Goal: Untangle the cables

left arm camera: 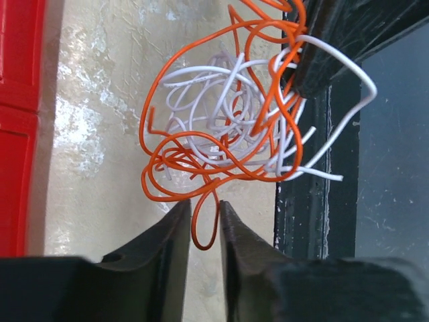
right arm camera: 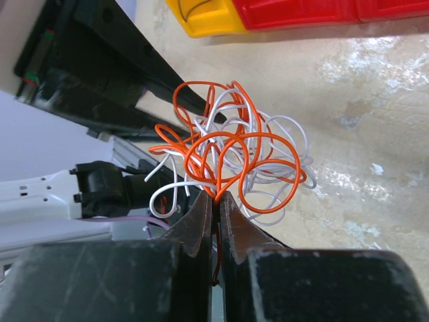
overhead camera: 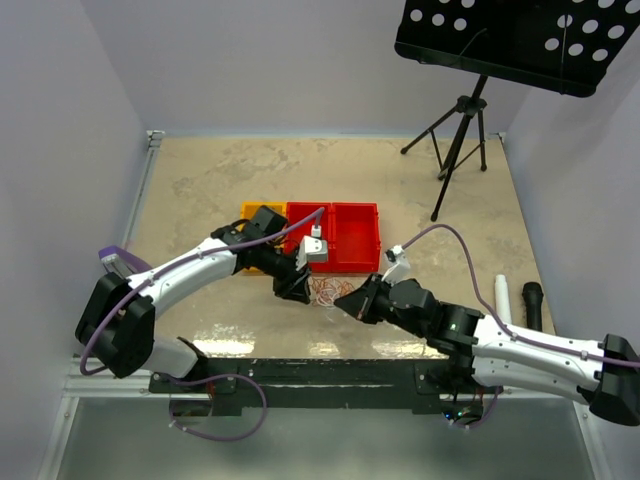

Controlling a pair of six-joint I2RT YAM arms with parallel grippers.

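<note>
Up close, the cables (right arm camera: 228, 161) hang as one orange and white clump above the table (overhead camera: 200, 180), not far from its front edge and the black rail (overhead camera: 330, 375) there. In the left wrist view a white strand shows in front of that dark edge. The clump is a little wider than it is deep, with its long axis running left to right. The right gripper (right arm camera: 216, 199) has its fingers nearly together, pinching an orange strand at the clump's right side. The left gripper (left arm camera: 204, 208) faces it from the other side, fingers narrowly apart, with an orange loop poking into the gap. Whether they press it I cannot tell. Just behind stand two red bins (overhead camera: 350, 240) side by side, with a yellow bin (right arm camera: 201, 20) to their left. Off to the right lie a white cylinder (overhead camera: 503, 297) and a black cylinder (overhead camera: 532, 303). Beyond the bins, open tabletop runs to the back wall, and a music stand (overhead camera: 510, 40) sits in the far right corner.
</note>
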